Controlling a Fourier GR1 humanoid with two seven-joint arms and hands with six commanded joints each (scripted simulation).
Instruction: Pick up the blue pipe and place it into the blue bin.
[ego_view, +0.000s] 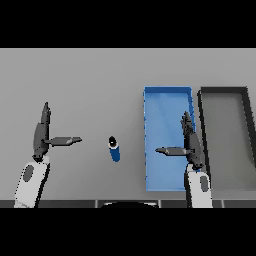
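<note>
Fingers of the left hand stand straight and together, pointing toward twelve o'clock, with the thumb stretched out toward three o'clock; they hold nothing and touch nothing. Fingers of the right hand are likewise straight and relaxed, aimed at twelve o'clock, the thumb reaching out toward nine o'clock, and they too carry nothing. Between the two hands lies the blue pipe, a short tube resting on the grey surface, its dark open end turned toward twelve o'clock and its body running down toward six. From the pipe, the left thumb tip is at nine o'clock, near but apart from it. At three o'clock from the pipe, close by but not touching, sits the blue bin, a long rectangular tray with its long sides running from twelve to six. The right hand hangs over the bin's right-hand part, its thumb over the bin's floor. Just beside the blue bin, at its three o'clock, sits a dark-rimmed bin with a grey floor.
</note>
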